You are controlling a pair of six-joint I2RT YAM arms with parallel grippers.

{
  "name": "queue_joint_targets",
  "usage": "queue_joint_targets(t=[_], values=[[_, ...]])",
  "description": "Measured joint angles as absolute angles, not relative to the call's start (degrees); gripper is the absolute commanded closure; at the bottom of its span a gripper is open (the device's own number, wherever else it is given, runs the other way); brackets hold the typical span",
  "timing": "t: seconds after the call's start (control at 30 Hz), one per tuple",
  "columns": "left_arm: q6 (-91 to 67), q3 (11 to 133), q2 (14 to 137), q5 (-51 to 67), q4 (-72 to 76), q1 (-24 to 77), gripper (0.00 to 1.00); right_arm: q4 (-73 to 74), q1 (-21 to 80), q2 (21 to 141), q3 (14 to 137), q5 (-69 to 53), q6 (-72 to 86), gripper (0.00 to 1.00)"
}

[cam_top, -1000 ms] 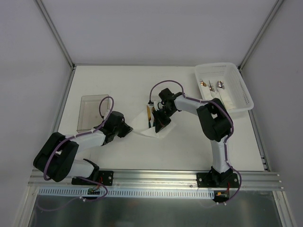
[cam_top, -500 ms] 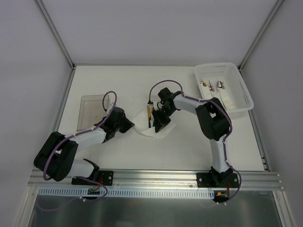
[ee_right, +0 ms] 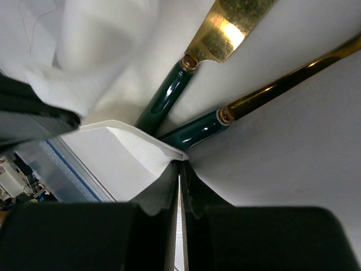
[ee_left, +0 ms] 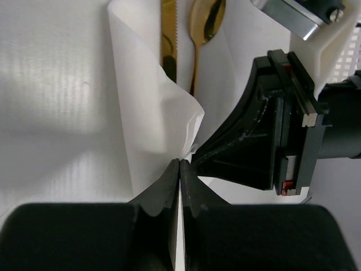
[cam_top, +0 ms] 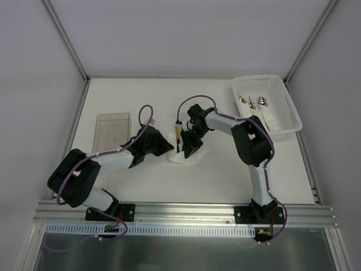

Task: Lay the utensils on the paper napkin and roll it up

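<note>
Near the middle of the table (cam_top: 225, 175), a white paper napkin (cam_top: 185, 160), bunched and partly folded over between the 2 arms. On it, side by side, 1 gold knife (ee_left: 168, 34) with a serrated blade and 1 gold spoon (ee_left: 206, 22), lower parts hidden under a lifted flap in the left wrist view; from the right wrist, dark green handles, angled toward each other and lying on the sheet just beside the fingertips. Left gripper (cam_top: 168, 148) at the napkin's left side, jaws pressed fully together, pinching the raised flap at its lower corner. Right gripper (cam_top: 190, 145) directly opposite, very close to the left one, jaws almost touching with only a hairline slit, clamped on a folded corner of the same napkin where the point of the paper meets the tips. At the far right of the table, well apart from the napkin, a white perforated basket (cam_top: 289, 121) with more utensils (cam_top: 252, 101) inside, copper and silver heads side by side. At the left, a clear tray (cam_top: 107, 132), just beyond the left arm
</note>
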State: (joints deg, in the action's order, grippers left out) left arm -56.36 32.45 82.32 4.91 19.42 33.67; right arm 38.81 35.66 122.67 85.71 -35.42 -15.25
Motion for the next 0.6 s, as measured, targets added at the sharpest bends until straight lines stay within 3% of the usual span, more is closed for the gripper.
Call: queue_joint_targets(t=[0.6], values=[[-63.0,34.3,96.2,12.1,33.4,38.0,1.00,39.7,35.0,123.3,86.1,-35.8,-13.8,0.92]])
